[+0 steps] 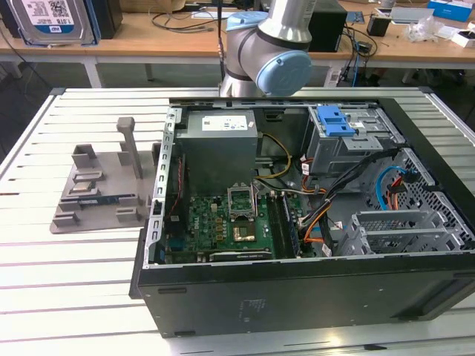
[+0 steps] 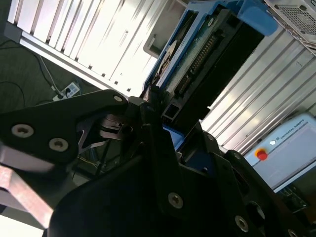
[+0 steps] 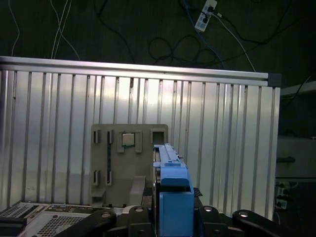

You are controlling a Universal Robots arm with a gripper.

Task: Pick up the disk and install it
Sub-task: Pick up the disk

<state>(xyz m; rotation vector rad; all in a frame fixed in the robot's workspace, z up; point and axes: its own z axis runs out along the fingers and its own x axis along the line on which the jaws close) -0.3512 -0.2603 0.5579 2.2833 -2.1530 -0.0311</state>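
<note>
Open computer case [image 1: 297, 297] lies on the slatted table [image 1: 74, 297] with its motherboard [image 1: 223, 222] and grey power supply [image 1: 219, 141] exposed. Just beside it, toward the exterior view's left, sits a grey fixture tray [image 1: 96, 185]. Aloft, the disk [image 1: 56, 18] is cut off by the picture's edge. The gripper [image 3: 171, 213] is clamped on its blue carrier, with the fingertips largely hidden.

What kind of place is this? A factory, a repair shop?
Most likely a robotics lab: a robot arm by an opened computer on a slatted metal table, its hand holding a disk, with cluttered workbenches behind.
</note>
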